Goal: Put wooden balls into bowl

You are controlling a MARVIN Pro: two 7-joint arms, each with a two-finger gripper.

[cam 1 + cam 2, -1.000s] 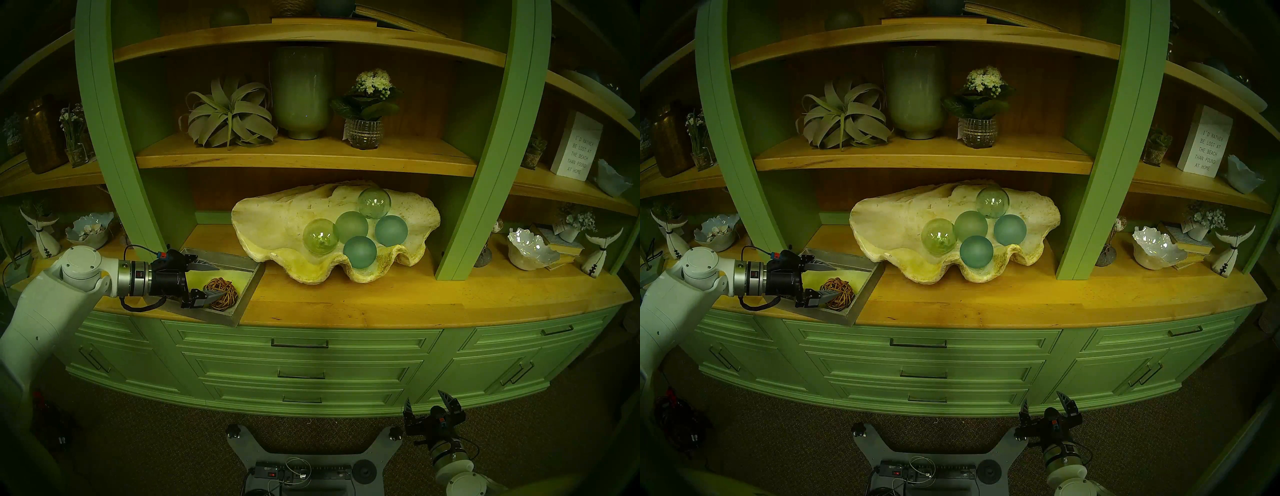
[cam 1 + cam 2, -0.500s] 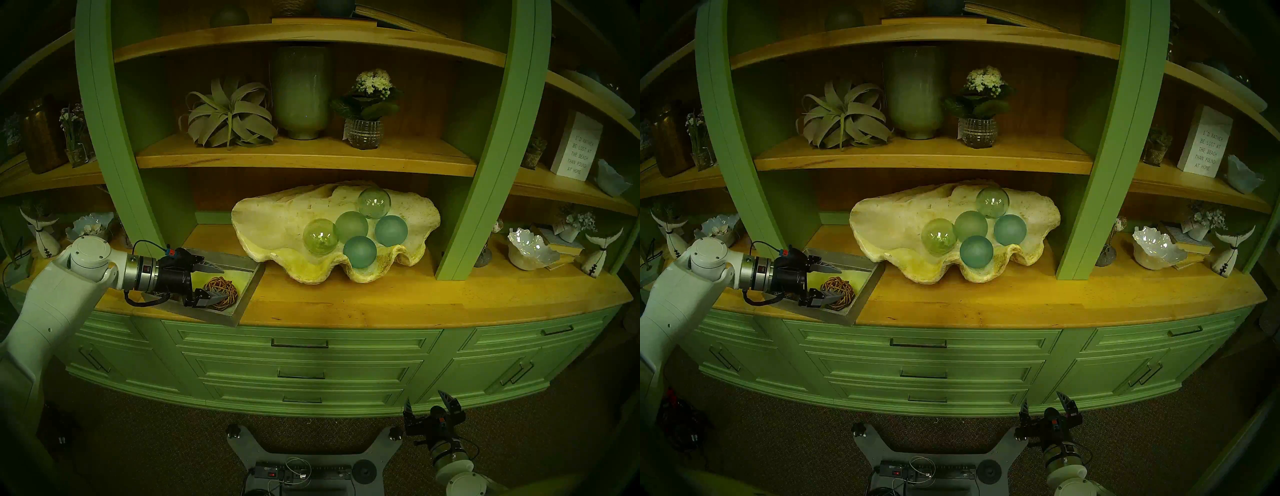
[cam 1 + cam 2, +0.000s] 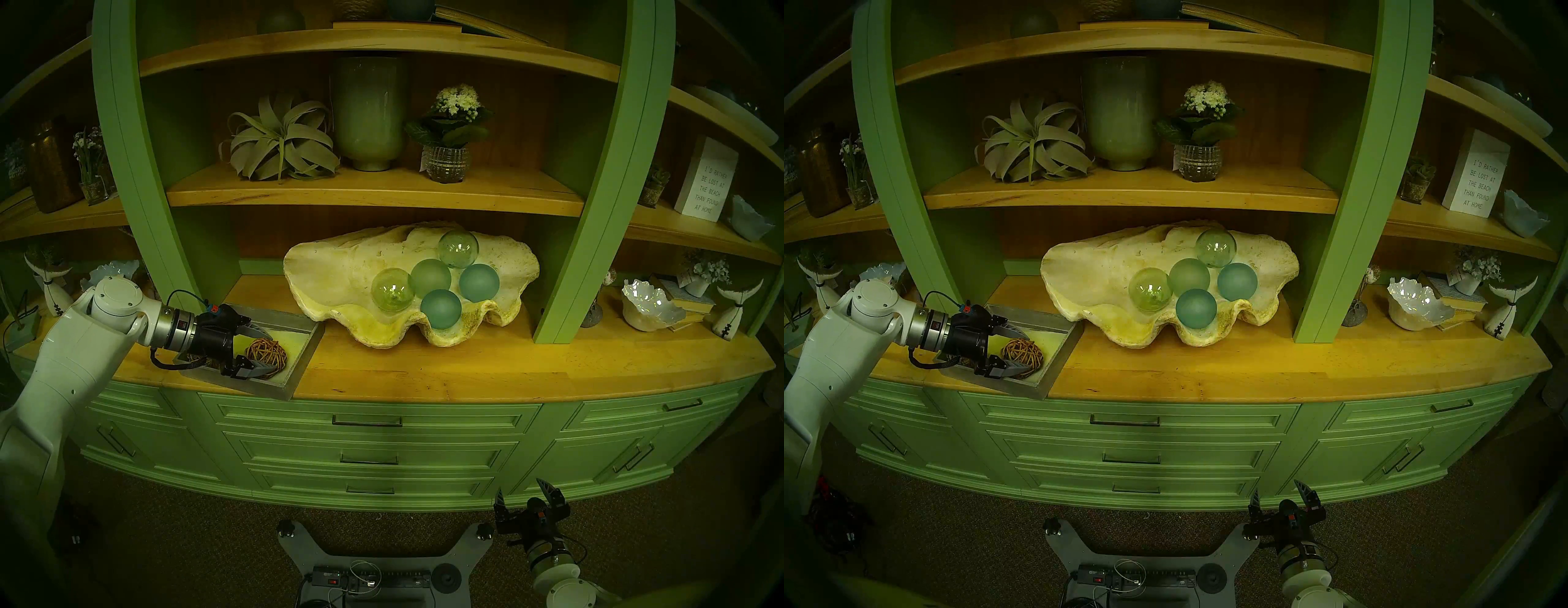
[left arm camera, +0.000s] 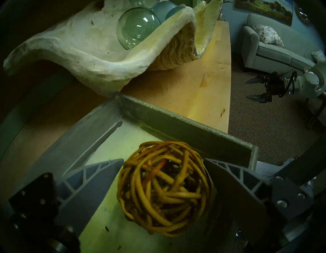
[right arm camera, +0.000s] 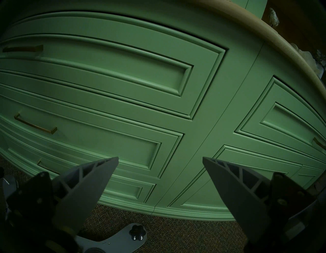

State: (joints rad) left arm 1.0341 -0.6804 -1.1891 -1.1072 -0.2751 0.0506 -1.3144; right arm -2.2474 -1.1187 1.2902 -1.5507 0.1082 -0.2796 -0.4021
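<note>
Left wrist view has the left gripper [image 4: 163, 161] with its jaws spread wide on either side of the wooden ball [image 4: 165, 188], neither finger clearly pressing it. That ball sits in the grey tray [image 4: 187, 131] on the wooden surface [image 4: 202, 91], beside the shell bowl [image 4: 84, 46]. Left arm reaches in tilted downward. Right gripper [image 3: 522, 491] hangs low by the drawers, jaws apart, empty.

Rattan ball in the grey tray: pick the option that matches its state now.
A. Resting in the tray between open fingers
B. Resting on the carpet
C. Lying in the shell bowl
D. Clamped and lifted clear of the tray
A: the rattan ball rests on the grey tray floor, with the left gripper fingers spread to either side of it, not closed on it.
</note>
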